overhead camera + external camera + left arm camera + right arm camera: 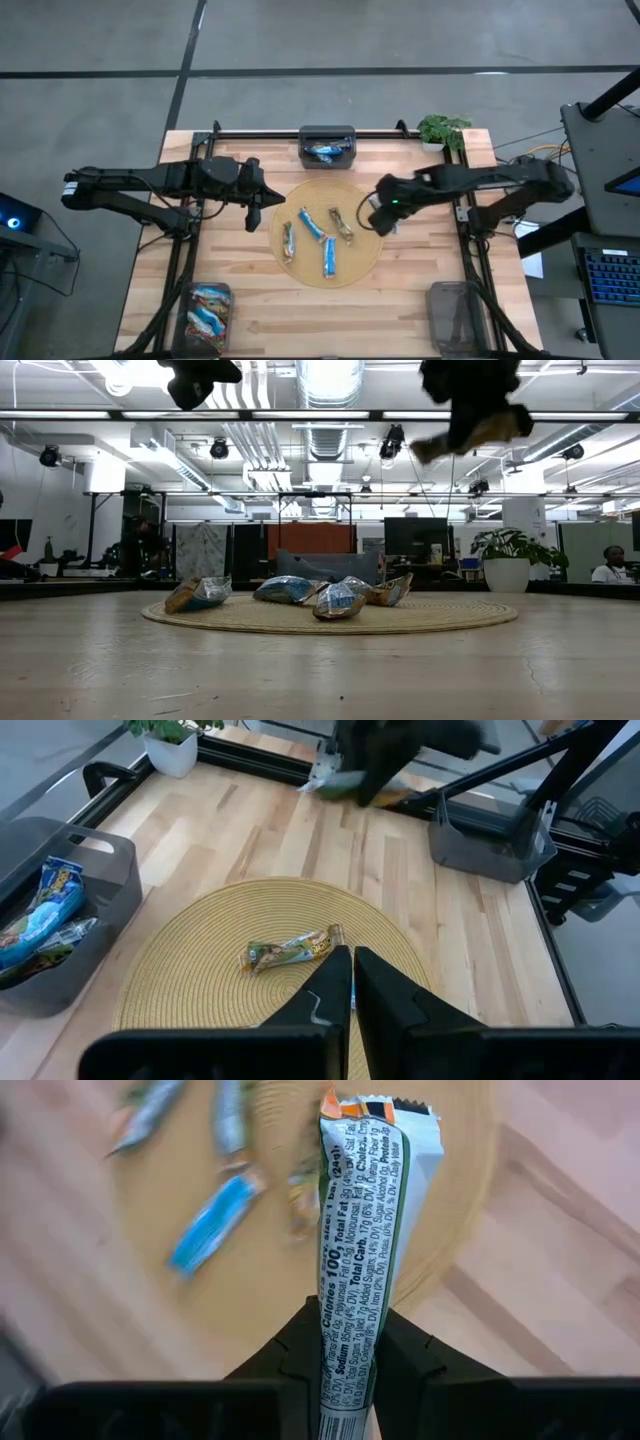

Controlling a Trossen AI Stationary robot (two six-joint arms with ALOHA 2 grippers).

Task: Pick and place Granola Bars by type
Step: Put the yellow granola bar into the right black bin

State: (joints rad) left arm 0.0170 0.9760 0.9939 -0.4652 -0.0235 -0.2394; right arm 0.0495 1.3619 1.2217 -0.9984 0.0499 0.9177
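Table (400,310): light wooden top, both arms reaching in over it from opposite sides.
Woven mat (365,265): round, at table centre, carrying four loose bars.
Left arm: extends from the left edge; left gripper (252,212) hangs above the mat's left rim, jaws pressed together with nothing between them.
Right arm: extends from the right edge; right gripper (382,220) is raised above the mat's right rim, jaws pinching one bar.
Far bin (327,133): grey, at the middle of the far edge, holding blue-wrapped bars.
Near-left bin (190,300): grey, holding several bars in blue and red wrappers.
Near-right bin (458,315): grey, contents cannot be told.
Potted plant (442,130): at the far right corner.
Held bar (362,1250): white wrapper side with nutrition print facing the wrist camera, standing up out of the jaws, clear of the mat.
Bars on mat (312,222): two blue, one blue-white, one brownish, the two blue ones touching end to end, the others lying apart.
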